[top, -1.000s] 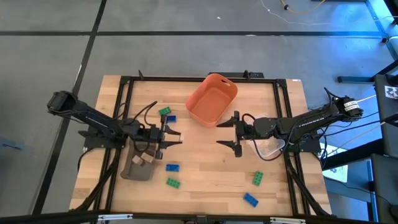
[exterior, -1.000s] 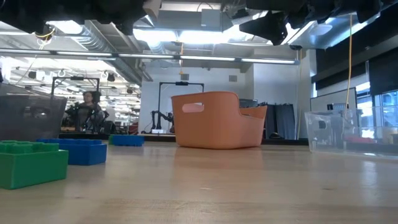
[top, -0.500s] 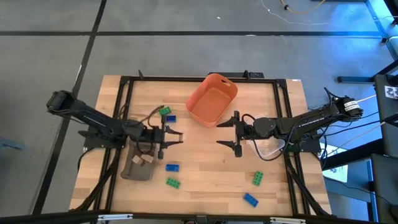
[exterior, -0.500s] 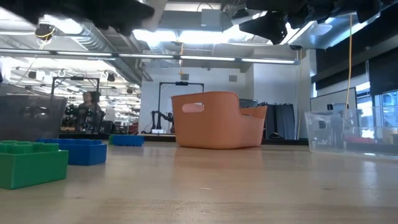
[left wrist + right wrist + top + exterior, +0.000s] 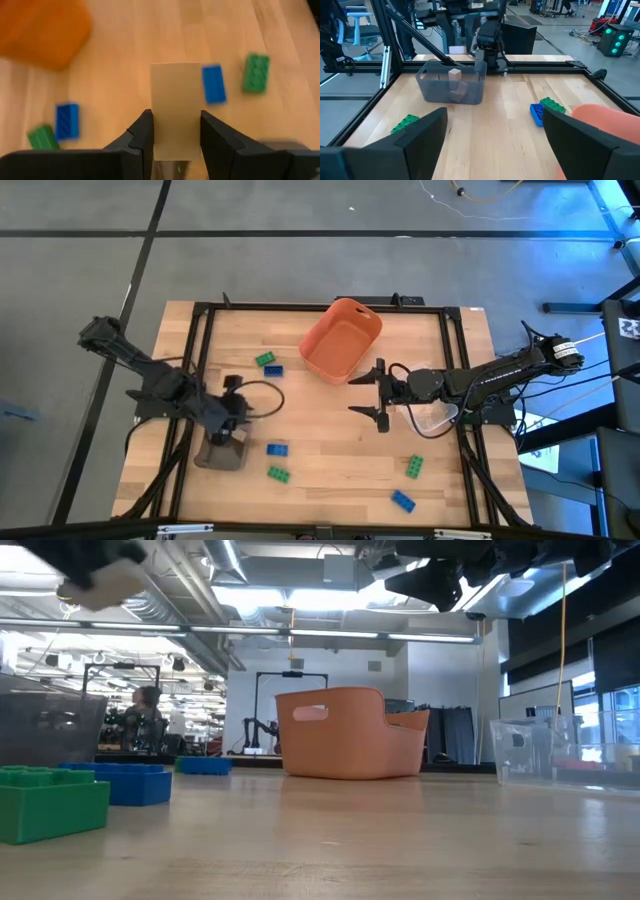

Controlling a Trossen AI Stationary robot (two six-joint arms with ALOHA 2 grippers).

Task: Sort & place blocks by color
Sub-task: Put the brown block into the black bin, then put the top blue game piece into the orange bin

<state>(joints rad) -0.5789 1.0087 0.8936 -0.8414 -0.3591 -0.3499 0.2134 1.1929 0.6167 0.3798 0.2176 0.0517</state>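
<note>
My left gripper (image 5: 237,430) hangs over the grey-brown tray (image 5: 212,456) at the table's left and is shut on a pale tan block (image 5: 175,100). That block shows blurred at the low view's top left (image 5: 100,580). Tan blocks (image 5: 455,75) lie in the tray (image 5: 435,89). On the wood lie a green block (image 5: 265,359) beside a blue one (image 5: 274,369), another blue (image 5: 277,448) and green (image 5: 278,473) pair, and a green (image 5: 413,467) and a blue block (image 5: 402,500) near the right. My right gripper (image 5: 368,393) waits open, mid-table, near the orange bin (image 5: 341,340). My left gripper pinches the tan block by its two long sides (image 5: 156,120), one finger (image 5: 144,135) on each side. The fingers lie along the block, which sticks out past their tips. The block is lifted clear, above the table, with the fingers slanting down toward the table's right.
A clear bin (image 5: 436,418) stands beside the right arm, also seen in the low view (image 5: 560,750). A black frame (image 5: 200,320) rims the table. Bare wood (image 5: 330,450) lies between the two groups of blocks. A person (image 5: 140,715) sits far off in the room.
My left gripper, still shut on the tan block, has swung from mid-table toward the table's left and near edge, and now stands over the grey-brown tray. The block went with it, lifted clear. The right arm has kept still.
</note>
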